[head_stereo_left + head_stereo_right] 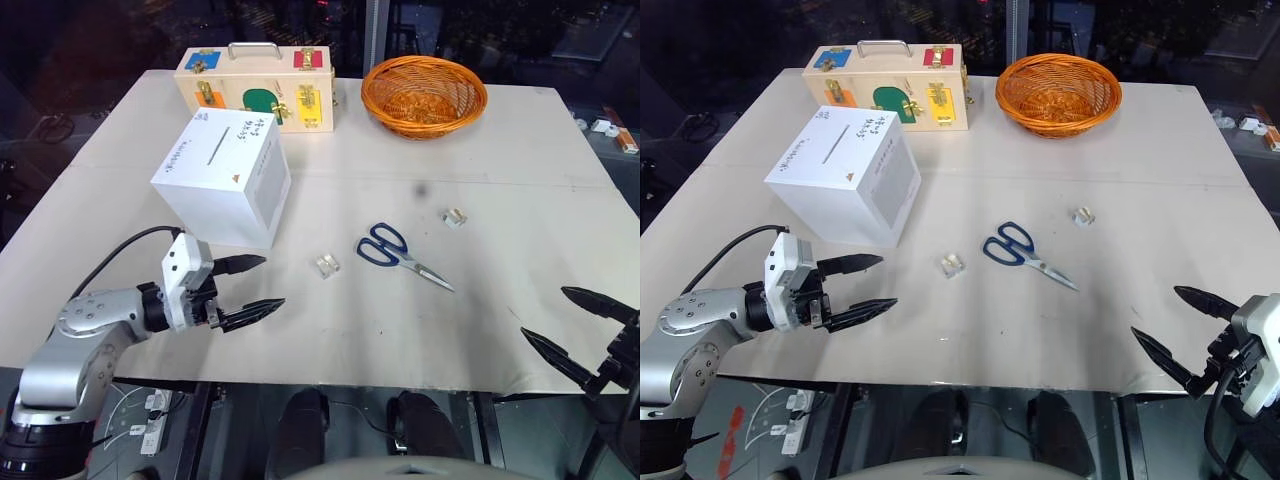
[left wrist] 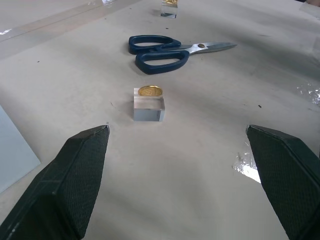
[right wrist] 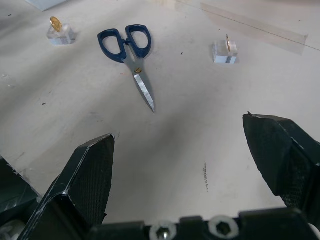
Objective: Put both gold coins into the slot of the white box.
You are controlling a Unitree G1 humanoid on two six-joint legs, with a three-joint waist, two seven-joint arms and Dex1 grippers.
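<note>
The white box stands at the table's left, its dark slot on the top face. Each of the two gold coins rests on a small clear block. One coin lies right of the box, straight ahead of my left gripper, which hovers open in front of the box. The other coin sits farther right, beyond the scissors. My right gripper is open near the table's front right edge, well short of both coins.
Blue-handled scissors lie between the two blocks. A wooden case with coloured latches stands behind the box, and an orange wicker basket sits at the back right. The table's front edge runs just below both grippers.
</note>
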